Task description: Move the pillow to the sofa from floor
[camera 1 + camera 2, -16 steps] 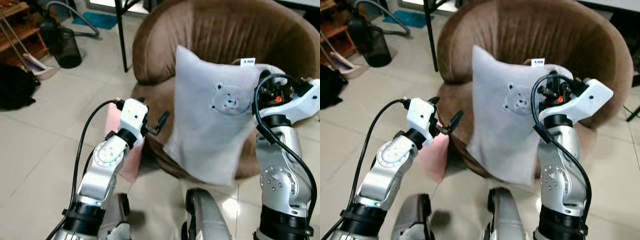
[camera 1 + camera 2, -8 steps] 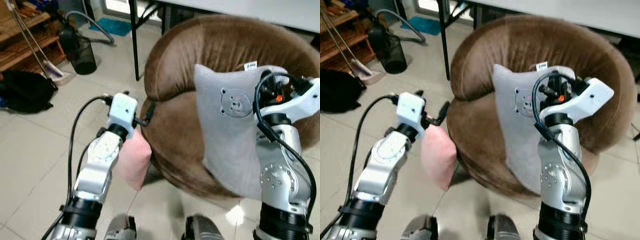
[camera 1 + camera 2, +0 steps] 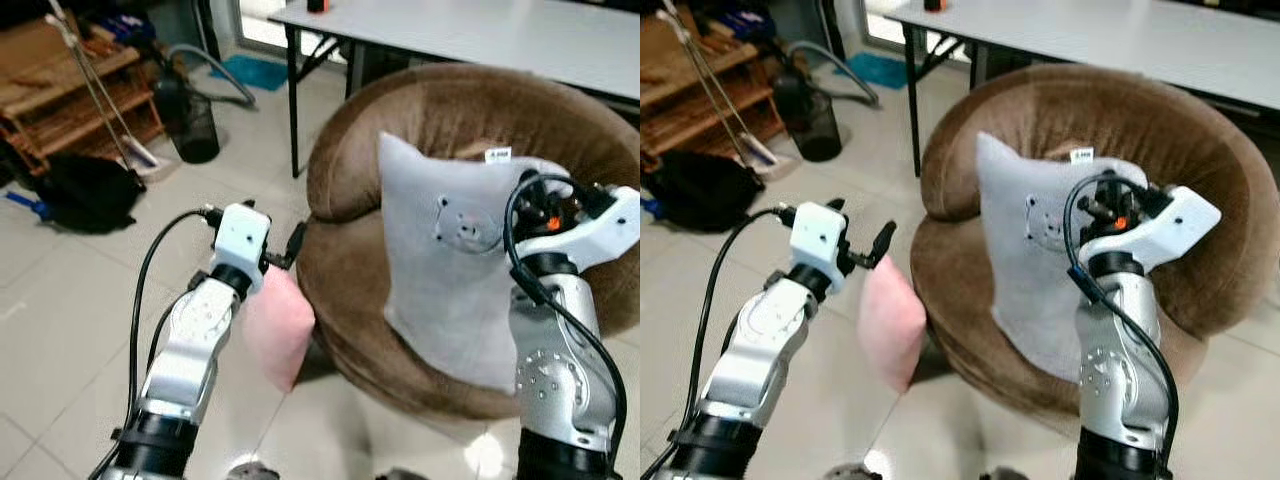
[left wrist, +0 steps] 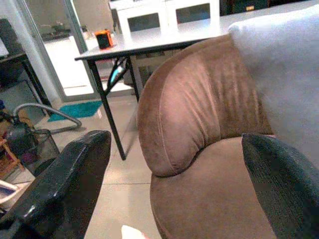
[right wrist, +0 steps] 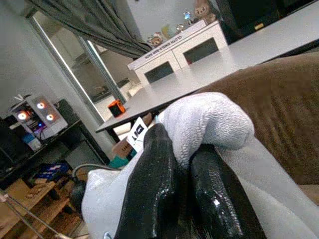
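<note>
- Over the last second the head camera had lifted and drawn back, so more of the white table [image 3: 470,35] and the wooden rack [image 3: 75,95] at the upper left came into view; much of the shift in the picture was the camera's.
- Against the sofa [image 3: 440,120] itself, the grey pillow [image 3: 450,270] had changed little: it hung upright in front of the backrest in the centre-right of the frame, its lower edge draping over the seat's front lip.
- The right gripper [image 5: 182,174] was clamped on the pillow's top corner, its two black fingers [image 5: 152,184] pressed together with a bulge of cloth squeezed out above them.
- The left gripper [image 3: 290,245] sat centre-left, jaws apart and empty, near the sofa's left flank and above a pink cushion [image 3: 275,325] leaning at the sofa's foot.
- Judged from this, the pillow was off the floor and over the seat; only lowering and release seemed left.
- The pillow was soft, fleecy fabric with a small bear-face patch [image 3: 462,228] and a white tag [image 3: 497,154].
- The sofa was a round, tub-shaped seat in brown velvety cloth; the floor was glossy pale tile.
</note>
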Controlling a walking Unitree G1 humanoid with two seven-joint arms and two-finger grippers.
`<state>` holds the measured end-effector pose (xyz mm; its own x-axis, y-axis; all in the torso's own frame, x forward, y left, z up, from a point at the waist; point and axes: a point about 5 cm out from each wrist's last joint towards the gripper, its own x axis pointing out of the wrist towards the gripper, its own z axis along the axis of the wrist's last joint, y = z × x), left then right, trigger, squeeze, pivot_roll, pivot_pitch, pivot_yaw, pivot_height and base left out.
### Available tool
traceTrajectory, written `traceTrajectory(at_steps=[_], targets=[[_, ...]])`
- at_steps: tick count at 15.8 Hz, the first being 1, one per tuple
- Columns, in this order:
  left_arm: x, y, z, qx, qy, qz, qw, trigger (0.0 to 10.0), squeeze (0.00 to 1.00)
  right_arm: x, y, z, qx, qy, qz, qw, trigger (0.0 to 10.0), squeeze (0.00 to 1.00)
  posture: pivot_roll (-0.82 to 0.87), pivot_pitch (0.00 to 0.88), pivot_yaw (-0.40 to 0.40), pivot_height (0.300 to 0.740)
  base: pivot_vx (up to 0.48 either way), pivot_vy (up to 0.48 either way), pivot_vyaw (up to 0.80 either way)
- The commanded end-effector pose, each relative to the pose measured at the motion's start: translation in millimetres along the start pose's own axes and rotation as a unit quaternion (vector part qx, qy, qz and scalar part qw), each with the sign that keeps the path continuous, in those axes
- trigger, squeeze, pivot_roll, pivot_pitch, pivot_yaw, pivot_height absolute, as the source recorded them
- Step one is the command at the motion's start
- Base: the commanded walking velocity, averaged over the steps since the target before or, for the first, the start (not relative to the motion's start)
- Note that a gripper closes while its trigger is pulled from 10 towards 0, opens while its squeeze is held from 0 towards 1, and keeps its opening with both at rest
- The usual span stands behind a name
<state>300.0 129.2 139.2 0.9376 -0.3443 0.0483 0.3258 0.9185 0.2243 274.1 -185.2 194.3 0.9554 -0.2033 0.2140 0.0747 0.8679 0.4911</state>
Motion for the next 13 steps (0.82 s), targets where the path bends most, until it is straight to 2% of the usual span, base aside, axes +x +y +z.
traceTrajectory(at_steps=[1, 3, 5, 13], targets=[[3.8, -1.3, 6, 0.005, -0.009, -0.004, 1.0, 10.0, 0.0, 2.5, 4.6, 8, 0.008, -0.018, 0.017, 1.0, 10.0, 0.0, 0.02, 0.0, 0.0, 0.74, 0.0, -0.472, 0.0], [6.2, -4.3, 5, 0.003, -0.013, -0.009, 1.0, 10.0, 0.0, 1.2, 9.8, 0, -0.001, -0.001, 0.035, 0.999, 10.0, 0.0, 0.02, 0.0, -0.008, 0.74, 0.0, -0.472, 0.0], [6.7, -10.4, -2, 0.017, -0.01, -0.018, 1.0, 10.0, 0.0, -4.6, 15.3, -17, -0.037, 0.026, 0.054, 0.998, 10.0, 0.0, 0.01, 0.006, -0.03, 0.74, 0.0, -0.472, 0.0], [4.3, -12.5, -5, 0.026, -0.011, -0.019, 0.999, 10.0, 0.0, -1.1, 20.4, -17, -0.046, 0.013, 0.066, 0.997, 10.0, 0.0, 0.02, 0.005, -0.032, 0.74, 0.0, -0.471, 0.0]])
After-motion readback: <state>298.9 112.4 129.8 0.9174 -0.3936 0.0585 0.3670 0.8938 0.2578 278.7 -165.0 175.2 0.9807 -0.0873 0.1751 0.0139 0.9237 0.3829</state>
